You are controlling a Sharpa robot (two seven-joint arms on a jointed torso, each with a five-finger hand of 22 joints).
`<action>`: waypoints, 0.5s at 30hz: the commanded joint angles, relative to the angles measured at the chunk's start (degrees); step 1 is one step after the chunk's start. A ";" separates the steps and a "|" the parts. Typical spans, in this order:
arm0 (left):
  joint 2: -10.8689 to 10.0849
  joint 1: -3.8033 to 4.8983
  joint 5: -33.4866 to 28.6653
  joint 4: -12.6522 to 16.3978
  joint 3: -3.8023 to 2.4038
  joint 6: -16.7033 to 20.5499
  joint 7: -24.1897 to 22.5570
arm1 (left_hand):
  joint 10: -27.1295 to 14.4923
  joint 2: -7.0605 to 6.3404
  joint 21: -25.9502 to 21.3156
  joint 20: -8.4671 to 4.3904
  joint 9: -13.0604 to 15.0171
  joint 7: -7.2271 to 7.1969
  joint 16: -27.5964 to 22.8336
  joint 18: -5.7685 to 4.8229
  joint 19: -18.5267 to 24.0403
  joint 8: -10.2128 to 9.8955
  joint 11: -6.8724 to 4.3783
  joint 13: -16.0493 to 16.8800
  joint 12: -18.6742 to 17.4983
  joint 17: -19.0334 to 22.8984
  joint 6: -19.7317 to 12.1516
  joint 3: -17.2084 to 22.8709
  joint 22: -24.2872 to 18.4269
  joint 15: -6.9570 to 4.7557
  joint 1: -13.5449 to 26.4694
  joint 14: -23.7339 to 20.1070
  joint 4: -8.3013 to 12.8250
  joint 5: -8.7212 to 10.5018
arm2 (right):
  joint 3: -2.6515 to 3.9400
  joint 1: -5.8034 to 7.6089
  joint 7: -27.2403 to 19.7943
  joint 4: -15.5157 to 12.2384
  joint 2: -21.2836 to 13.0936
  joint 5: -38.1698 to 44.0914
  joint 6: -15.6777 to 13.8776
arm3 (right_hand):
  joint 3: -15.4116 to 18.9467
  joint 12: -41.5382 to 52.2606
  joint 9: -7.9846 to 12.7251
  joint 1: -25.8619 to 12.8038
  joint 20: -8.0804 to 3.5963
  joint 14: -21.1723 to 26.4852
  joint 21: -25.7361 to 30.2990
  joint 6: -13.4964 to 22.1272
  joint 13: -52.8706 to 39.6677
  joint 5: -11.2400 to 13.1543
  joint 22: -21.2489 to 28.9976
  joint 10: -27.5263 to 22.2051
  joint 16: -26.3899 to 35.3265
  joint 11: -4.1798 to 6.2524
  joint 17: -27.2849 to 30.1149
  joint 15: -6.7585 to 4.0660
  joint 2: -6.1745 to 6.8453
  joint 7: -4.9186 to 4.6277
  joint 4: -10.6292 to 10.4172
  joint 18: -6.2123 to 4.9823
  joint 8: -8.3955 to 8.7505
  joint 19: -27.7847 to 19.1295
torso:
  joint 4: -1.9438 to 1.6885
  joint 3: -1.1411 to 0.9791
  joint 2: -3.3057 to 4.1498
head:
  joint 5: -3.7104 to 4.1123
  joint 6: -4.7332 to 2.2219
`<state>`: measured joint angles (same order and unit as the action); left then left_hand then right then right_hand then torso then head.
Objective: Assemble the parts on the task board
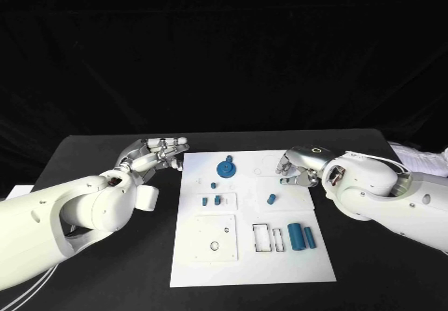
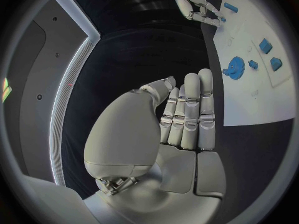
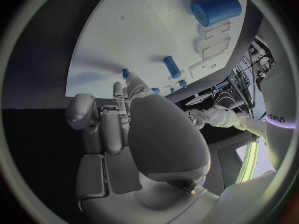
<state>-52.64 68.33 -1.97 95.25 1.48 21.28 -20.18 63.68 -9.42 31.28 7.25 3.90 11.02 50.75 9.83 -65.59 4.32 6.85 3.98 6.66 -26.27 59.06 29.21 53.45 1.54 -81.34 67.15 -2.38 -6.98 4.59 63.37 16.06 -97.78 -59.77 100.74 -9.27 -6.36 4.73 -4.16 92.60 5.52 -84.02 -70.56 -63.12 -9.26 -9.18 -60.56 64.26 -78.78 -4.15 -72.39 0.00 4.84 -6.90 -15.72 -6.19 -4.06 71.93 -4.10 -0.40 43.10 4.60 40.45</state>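
Note:
The white task board (image 1: 252, 259) lies in the middle of the table. A blue gear (image 1: 226, 168) sits near its far edge. Small blue parts (image 1: 202, 201) and a short peg (image 1: 270, 198) lie mid-board, and two blue cylinders (image 1: 302, 237) lie at the near right. My left hand (image 1: 158, 154) hovers just off the board's far left corner, its fingers (image 2: 190, 109) straight and holding nothing. My right hand (image 1: 294, 170) is over the board's far right edge with fingers bent down toward it. One fingertip (image 3: 134, 80) is next to a small blue part (image 3: 126, 73); nothing shows in its grasp.
Recessed slots (image 1: 268, 237) and a square plate with holes (image 1: 215, 238) occupy the board's near half. Black table (image 1: 112, 146) surrounds the board on all sides. A white object (image 1: 411, 154) lies at the table's far right edge.

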 commanded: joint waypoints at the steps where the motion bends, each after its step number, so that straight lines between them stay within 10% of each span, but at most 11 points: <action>1: -0.08 -0.02 -3.12 0.29 -0.02 -0.95 -2.30 | 0.34 0.20 -0.36 -0.03 0.04 -0.03 0.38 0.63 0.37 0.28 0.01 0.06 0.34 0.10 0.27 -0.40 -0.07 0.08 0.20 0.43 0.05 -0.11 | -0.01 -0.14 1.16 0.15 0.29 2.74 3.75 | -0.76 -0.22 0.00 0.10 -0.36 -2.65 0.34 -0.32 0.44 0.56 -0.07 0.35 0.34 0.33 0.00 -0.48 0.27 0.30 0.11 -0.24 0.20 0.18 | 0.04 -0.07 0.01 | -0.05 0.11; 15: -0.40 -0.02 -3.10 0.39 -0.02 -0.79 -2.00 | 0.30 0.26 -0.40 -0.05 0.06 -0.10 0.43 0.65 0.36 0.40 -0.04 0.04 0.49 0.16 0.43 -0.54 -0.11 0.04 0.15 0.40 0.18 -0.14 | -0.02 -0.57 0.90 0.72 1.22 2.74 6.00 | -5.83 -0.05 -0.51 0.94 -0.82 -2.90 -0.64 -3.35 2.97 1.93 -1.50 3.95 -0.16 0.82 -0.67 -1.00 -0.43 0.63 1.38 0.05 -0.33 1.09 | 0.04 -0.10 0.00 | -0.04 0.45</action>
<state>-53.06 68.31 -4.41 95.43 1.49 21.25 -21.29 63.67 -9.42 31.06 7.25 3.90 11.02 50.98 9.82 -65.59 4.31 6.85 3.97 6.89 -26.19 59.06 29.06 53.40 1.55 -81.34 67.16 -2.22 -6.98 4.65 62.99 16.78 -97.14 -58.68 102.40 -5.48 -11.99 4.74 -4.55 93.21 4.81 -84.02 -70.97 -66.15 -6.37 -7.43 -62.03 67.93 -78.78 -3.27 -73.03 -0.44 4.23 -6.19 -14.38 -6.19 -3.99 72.64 -4.06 -0.51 43.11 4.56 40.87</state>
